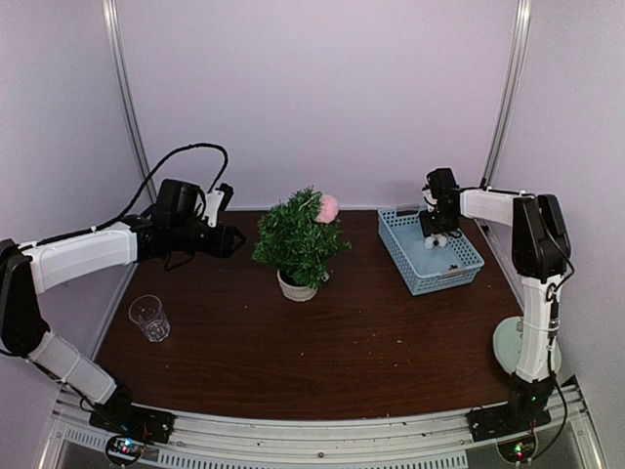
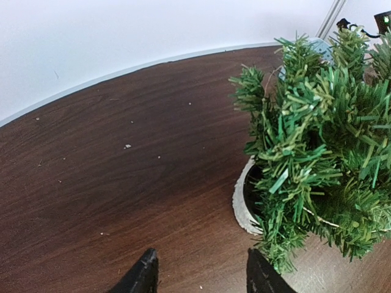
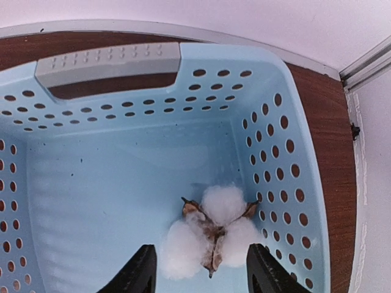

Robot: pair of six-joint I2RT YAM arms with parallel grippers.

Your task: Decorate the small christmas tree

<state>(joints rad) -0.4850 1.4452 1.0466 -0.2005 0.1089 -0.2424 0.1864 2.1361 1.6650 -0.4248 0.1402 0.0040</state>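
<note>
The small christmas tree [image 1: 299, 240], bushy dark green in a white round pot [image 1: 296, 287], stands mid-table with a pink fluffy ball [image 1: 328, 207] on its top right. It fills the right side of the left wrist view [image 2: 311, 152]. My left gripper [image 1: 231, 238] is open and empty just left of the tree, its fingertips [image 2: 144, 274] above bare table beside the pot [image 2: 241, 201]. My right gripper [image 1: 435, 233] is open inside the light-blue basket [image 1: 405, 256], its fingers [image 3: 142, 271] either side of a white cotton boll [image 3: 214, 235] on the basket floor.
A clear drinking glass [image 1: 149, 318] stands at the front left. The dark wood table [image 1: 352, 342] ends at a metal rail in front. White walls close in the back and sides. The basket's perforated walls [image 3: 275, 159] surround my right gripper.
</note>
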